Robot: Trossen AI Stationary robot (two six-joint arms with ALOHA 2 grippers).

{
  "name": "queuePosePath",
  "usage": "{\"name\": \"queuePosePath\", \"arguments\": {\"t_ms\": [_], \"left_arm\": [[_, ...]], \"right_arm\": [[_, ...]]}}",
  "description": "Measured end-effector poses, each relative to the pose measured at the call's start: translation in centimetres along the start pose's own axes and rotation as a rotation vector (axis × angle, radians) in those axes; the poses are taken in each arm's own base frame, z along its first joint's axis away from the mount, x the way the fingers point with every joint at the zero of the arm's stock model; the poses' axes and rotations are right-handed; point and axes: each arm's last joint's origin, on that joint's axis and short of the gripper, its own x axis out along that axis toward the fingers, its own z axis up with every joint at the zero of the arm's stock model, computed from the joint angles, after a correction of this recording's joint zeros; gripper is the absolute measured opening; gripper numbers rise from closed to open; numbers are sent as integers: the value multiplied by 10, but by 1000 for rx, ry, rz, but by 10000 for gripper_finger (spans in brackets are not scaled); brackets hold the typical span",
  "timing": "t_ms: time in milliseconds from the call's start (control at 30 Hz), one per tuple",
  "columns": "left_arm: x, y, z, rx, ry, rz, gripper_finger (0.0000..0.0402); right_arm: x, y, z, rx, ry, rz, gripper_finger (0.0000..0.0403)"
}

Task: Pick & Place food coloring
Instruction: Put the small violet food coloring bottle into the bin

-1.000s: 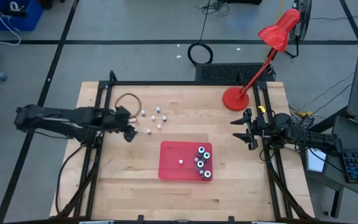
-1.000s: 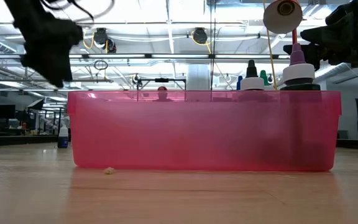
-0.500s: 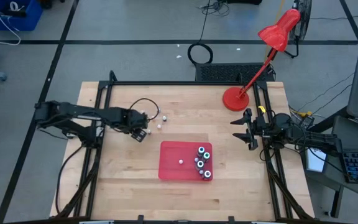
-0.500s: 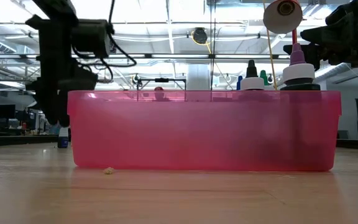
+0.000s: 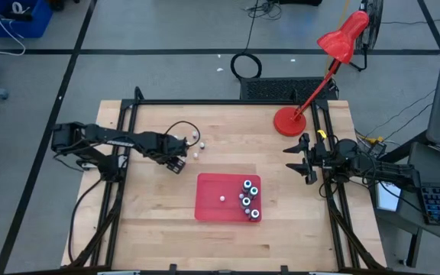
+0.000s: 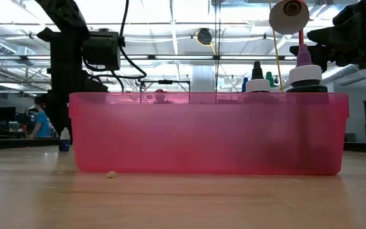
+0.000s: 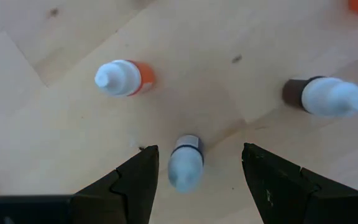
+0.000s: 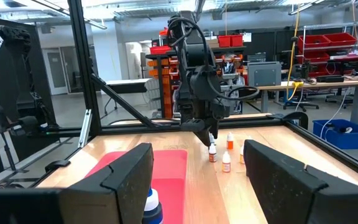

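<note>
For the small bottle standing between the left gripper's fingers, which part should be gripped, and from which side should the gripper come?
Probably the body just under the white cap, coming straight down from above. The dark-bodied bottle stands upright, its cap pointing at the wrist camera, and the open left gripper already has one finger on each side. Its neighbours, the orange bottle and the brown bottle, stand well apart.

Left arm stretches from the table's left edge toward the middle, forearm near level, wrist bent down. Left gripper [image 5: 177, 161] points down at the tabletop, low over it, fingers [image 7: 129, 186] spread apart with a clear gap between them; nothing gripped. In the low view its dark wrist stands upright at the far left. Right arm sits folded at the table's right edge, right gripper [image 5: 299, 160] pointing inward toward the centre, raised off the surface, fingers [image 8: 126, 177] parted wide, holding nothing.
</note>
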Motion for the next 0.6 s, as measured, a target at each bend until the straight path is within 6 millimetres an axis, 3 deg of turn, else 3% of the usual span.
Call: {"name": "queuePosePath", "arguments": {"t_ms": [600], "left_arm": [[0,3,-3,-20,36,35,232]], "right_arm": [[0,0,0,0,0,0,238]]}}
